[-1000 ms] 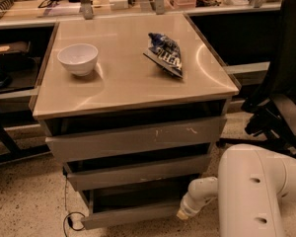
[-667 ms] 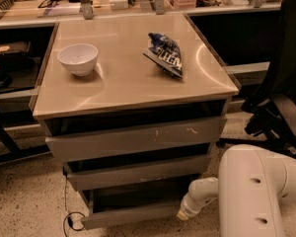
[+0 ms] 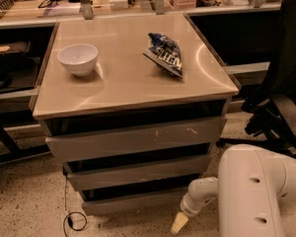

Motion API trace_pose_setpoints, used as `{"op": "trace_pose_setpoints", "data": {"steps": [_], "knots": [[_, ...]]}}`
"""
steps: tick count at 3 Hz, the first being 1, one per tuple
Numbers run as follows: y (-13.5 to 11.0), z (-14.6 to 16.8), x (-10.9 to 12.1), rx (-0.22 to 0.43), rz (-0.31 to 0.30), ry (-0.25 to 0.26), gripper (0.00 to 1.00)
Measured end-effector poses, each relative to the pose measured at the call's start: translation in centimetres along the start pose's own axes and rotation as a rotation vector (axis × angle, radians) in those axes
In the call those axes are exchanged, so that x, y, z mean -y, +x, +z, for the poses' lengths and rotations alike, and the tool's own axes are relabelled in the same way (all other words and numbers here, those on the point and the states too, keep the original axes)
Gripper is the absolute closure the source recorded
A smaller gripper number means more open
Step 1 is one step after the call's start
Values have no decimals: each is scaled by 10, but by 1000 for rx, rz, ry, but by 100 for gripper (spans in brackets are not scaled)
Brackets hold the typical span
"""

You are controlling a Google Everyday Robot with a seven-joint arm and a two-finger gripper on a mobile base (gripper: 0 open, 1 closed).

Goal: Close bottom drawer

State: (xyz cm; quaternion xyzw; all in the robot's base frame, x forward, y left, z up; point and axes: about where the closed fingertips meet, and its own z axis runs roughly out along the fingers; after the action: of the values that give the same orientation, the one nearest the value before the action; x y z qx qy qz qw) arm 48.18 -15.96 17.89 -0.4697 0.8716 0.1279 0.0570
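The bottom drawer [image 3: 138, 202] is the lowest of three grey drawers in the cabinet, a plain grey front strip sticking out a little, with a dark gap above it. My gripper [image 3: 179, 223] shows as a pale yellowish tip on the white arm, low at the drawer's right front corner, close to the floor. Whether it touches the drawer front cannot be told.
A white bowl [image 3: 78, 59] and a blue snack bag [image 3: 165, 54] lie on the cabinet top [image 3: 123, 90]. The two upper drawers [image 3: 138, 137] also stand slightly out. A black chair [image 3: 278, 117] stands to the right. A black cable [image 3: 74, 221] lies on the floor at left.
The bottom drawer's front has slid back toward the cabinet, and the dark gap above it is narrower. The gripper tip sits slightly lower and further left.
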Motion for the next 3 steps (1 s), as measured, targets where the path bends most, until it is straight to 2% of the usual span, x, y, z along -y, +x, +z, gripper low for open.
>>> {"op": "trace_pose_setpoints", "data": {"steps": [1, 2, 3], "knots": [[0, 0, 0, 0, 0, 0, 0], [0, 0, 0, 0, 0, 0, 19], [0, 0, 0, 0, 0, 0, 42]]}}
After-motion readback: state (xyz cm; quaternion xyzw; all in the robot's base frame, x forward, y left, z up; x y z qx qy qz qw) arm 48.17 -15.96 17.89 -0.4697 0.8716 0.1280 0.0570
